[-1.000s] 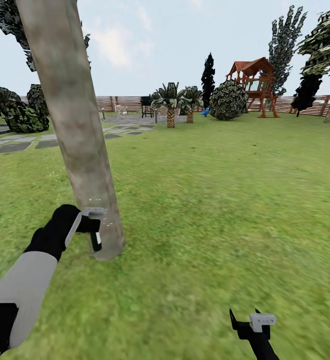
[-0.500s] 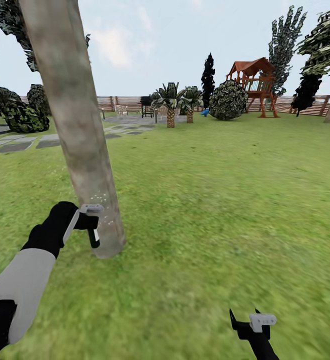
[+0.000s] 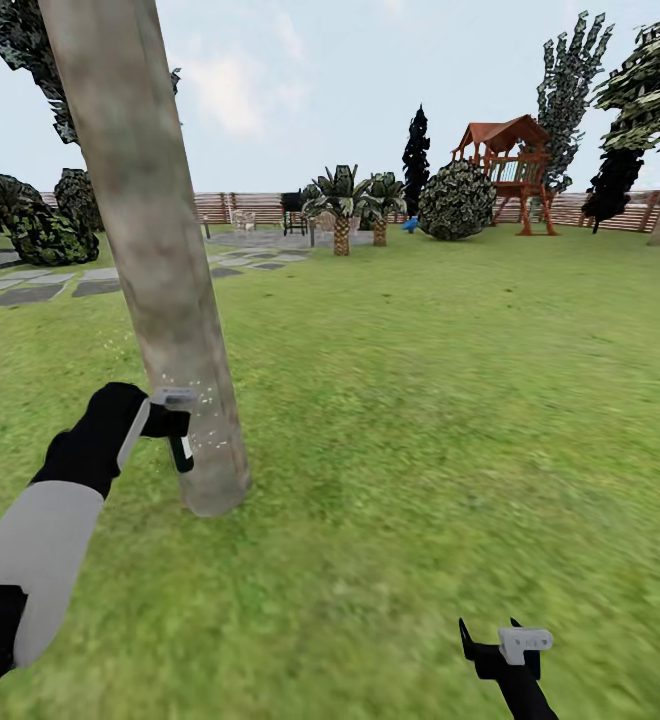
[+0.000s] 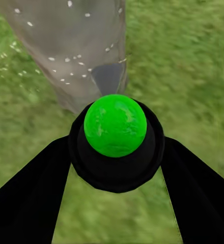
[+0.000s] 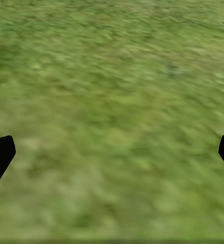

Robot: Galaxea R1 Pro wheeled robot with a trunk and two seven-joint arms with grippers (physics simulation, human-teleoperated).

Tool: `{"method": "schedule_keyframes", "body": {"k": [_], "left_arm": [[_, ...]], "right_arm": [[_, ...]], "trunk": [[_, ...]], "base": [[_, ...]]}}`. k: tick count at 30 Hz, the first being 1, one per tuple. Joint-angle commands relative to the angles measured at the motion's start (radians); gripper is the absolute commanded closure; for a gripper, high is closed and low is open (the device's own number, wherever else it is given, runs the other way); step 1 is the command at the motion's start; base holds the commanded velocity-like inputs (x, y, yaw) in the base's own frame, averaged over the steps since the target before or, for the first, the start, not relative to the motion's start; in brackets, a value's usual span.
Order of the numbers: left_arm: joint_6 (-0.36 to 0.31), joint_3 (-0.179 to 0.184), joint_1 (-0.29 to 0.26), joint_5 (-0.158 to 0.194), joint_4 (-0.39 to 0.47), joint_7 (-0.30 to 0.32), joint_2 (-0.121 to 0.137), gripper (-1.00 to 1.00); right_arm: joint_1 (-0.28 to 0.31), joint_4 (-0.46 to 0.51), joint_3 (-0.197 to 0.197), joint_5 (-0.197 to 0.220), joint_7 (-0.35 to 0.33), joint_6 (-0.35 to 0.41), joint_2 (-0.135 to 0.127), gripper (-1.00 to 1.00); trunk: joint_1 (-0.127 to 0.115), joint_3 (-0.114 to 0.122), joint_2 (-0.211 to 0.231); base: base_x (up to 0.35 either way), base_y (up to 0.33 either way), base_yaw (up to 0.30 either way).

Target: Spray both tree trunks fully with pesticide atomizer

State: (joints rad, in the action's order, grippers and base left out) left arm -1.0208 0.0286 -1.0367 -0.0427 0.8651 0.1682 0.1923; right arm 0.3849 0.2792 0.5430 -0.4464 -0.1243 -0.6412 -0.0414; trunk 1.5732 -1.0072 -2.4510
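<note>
Spraying the base of a leaning tree trunk point(image 3: 165, 300).
My left gripper point(image 4: 114, 168), jaws pinching a black atomizer point(image 4: 115, 133) with green cap; whitish pesticide specks point(image 4: 66, 58) dot the bark. Right gripper point(image 3: 505, 645) jaws spread.

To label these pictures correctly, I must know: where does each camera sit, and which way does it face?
Head view: on the head, facing forward and down over the lawn; both arms show, left gripper at the tree trunk.
Left wrist view: looks along the fingers at the sprayer and trunk.
Right wrist view: faces grass; fingertips wide apart.
Shared: head and left wrist views show the speckled trunk.
</note>
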Motion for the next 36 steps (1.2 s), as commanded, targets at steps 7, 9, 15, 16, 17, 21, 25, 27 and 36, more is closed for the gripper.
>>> {"method": "schedule_keyframes", "body": {"k": [7,9,15,16,17,21,25,27,36], "left_arm": [[-0.005,-0.003,-0.048,-0.009,0.000,0.000,0.019,1.00],[-0.005,-0.005,-0.050,-0.009,0.000,0.000,0.046,1.00],[-0.007,0.000,-0.051,0.000,0.010,0.001,0.030,1.00],[-0.007,0.001,-0.050,0.000,0.024,0.001,0.015,1.00],[-0.007,0.002,-0.047,-0.001,0.057,0.001,-0.006,1.00],[-0.008,-0.004,-0.049,-0.003,0.097,0.001,0.013,1.00],[-0.009,-0.008,-0.049,-0.001,0.093,0.001,0.079,1.00],[-0.009,-0.008,-0.039,0.000,0.088,0.001,0.088,1.00],[-0.006,0.002,0.092,0.001,0.082,0.003,0.075,1.00]], "right_arm": [[0.000,0.000,0.000,-0.001,0.000,0.000,0.000,-1.00],[0.000,0.000,0.000,0.000,0.000,0.000,0.000,-1.00],[0.000,0.000,0.000,-0.001,0.000,0.000,0.000,-1.00],[0.000,0.000,0.000,-0.001,0.000,0.000,0.000,-1.00],[0.000,0.000,0.000,-0.001,0.000,0.000,0.000,-1.00],[0.000,0.000,0.000,-0.001,0.000,0.000,0.000,-1.00],[0.000,0.000,0.000,-0.001,0.000,0.000,0.000,-1.00],[0.000,0.000,0.000,-0.001,0.000,0.000,0.000,-1.00],[0.000,0.000,0.000,-0.001,0.000,0.000,0.000,-1.00]], "trunk": [[0.000,0.000,0.000],[0.000,0.000,0.000],[0.000,0.000,0.000],[0.000,0.000,0.000],[0.000,0.000,0.000],[0.000,0.000,0.000],[0.000,0.000,0.000],[0.000,0.000,0.000],[0.000,0.000,0.000]], "base": [[0.000,0.000,0.000],[0.000,0.000,0.000],[0.000,0.000,0.000],[0.000,0.000,0.000],[0.000,0.000,0.000],[0.000,0.000,0.000],[0.000,0.000,0.000],[0.000,0.000,0.000],[0.000,0.000,0.000]]}}
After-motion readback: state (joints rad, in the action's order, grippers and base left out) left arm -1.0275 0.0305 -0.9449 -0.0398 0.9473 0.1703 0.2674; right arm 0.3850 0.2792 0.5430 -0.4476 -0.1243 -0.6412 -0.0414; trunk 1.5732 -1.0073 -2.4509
